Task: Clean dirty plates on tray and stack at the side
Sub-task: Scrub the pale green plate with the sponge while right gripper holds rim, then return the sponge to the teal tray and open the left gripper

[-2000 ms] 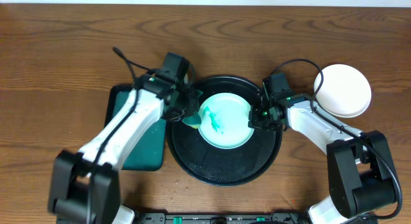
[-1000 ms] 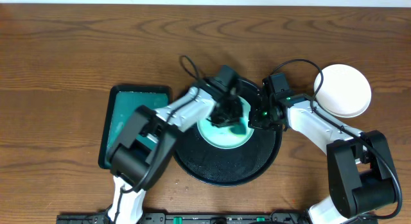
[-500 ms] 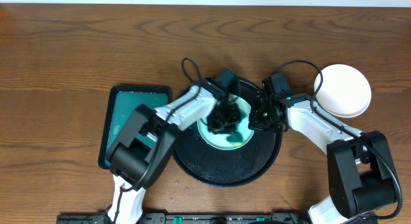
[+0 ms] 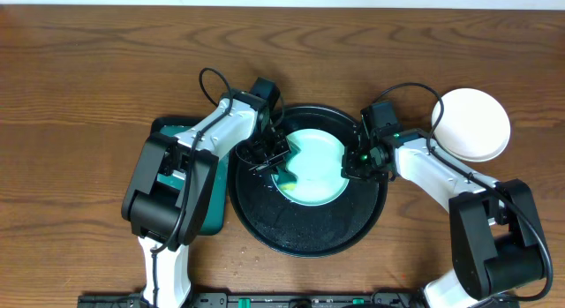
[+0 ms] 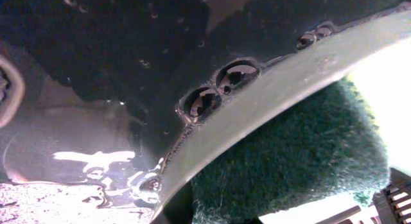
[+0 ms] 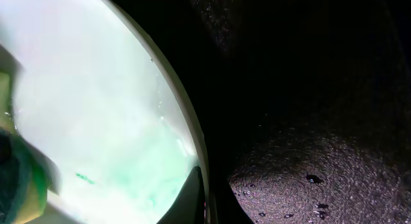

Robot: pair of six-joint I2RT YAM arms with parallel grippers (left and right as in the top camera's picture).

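A pale mint-green plate point(image 4: 313, 167) lies in the black tray point(image 4: 309, 233). My left gripper point(image 4: 270, 154) is shut on a dark green sponge point(image 5: 289, 166) and presses it on the plate's left rim point(image 5: 270, 99). My right gripper point(image 4: 357, 159) is shut on the plate's right rim; one finger lies over the rim in the right wrist view point(image 6: 192, 195). That view shows the plate point(image 6: 96, 102) with a faint green streak low on the left and the sponge point(image 6: 16, 179) at the far edge. A white plate point(image 4: 473, 123) sits on the table to the right. No second mint plate shows.
The dark teal rectangular tray point(image 4: 181, 198) lies left of the black tray, partly under my left arm. The black tray floor is wet and speckled in both wrist views point(image 6: 321, 179) point(image 5: 96, 44). Bare wood table lies all around.
My left gripper wiped the sponge across the middle of the mint plate, then drew back to its left rim. The green smear has largely gone. The right arm has not moved.
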